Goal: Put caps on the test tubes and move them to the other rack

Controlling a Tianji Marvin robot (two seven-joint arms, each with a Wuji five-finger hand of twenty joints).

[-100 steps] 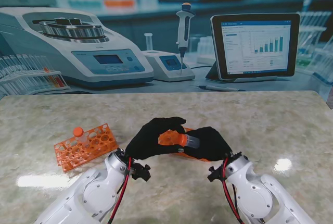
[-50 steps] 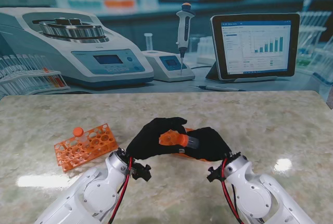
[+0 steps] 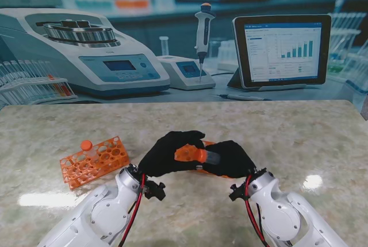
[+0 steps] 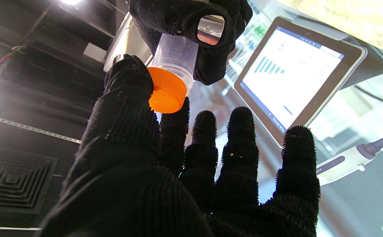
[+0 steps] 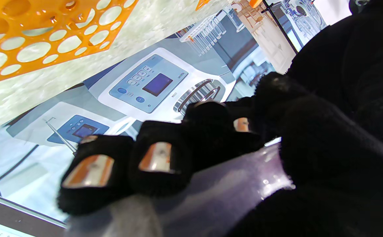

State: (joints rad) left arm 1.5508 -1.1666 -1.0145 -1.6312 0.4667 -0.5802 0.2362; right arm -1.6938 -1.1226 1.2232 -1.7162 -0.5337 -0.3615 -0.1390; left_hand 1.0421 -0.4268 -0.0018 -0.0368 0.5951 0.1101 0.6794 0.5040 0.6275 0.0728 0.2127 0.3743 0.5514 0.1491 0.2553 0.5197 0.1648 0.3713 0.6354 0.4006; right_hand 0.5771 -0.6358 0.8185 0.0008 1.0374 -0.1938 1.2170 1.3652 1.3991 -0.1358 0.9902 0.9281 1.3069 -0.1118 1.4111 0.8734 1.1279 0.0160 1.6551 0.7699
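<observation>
Your right hand (image 3: 230,158) clasps the tube (image 3: 211,157); left thumb touches its cap (image 3: 188,153). Light, slick plastic: hold the barrel, twist gently.

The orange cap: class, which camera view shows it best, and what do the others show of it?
The left wrist view: the orange cap sits large and sharp on the clear tube, resting against the left hand's thumb. The stand view shows it small between both hands. The right wrist view does not show it.

Two black-gloved hands meet mid-table.
The left hand (image 3: 168,153) is part open with its fingers spread; the right hand (image 3: 230,158) is curled closed.
</observation>
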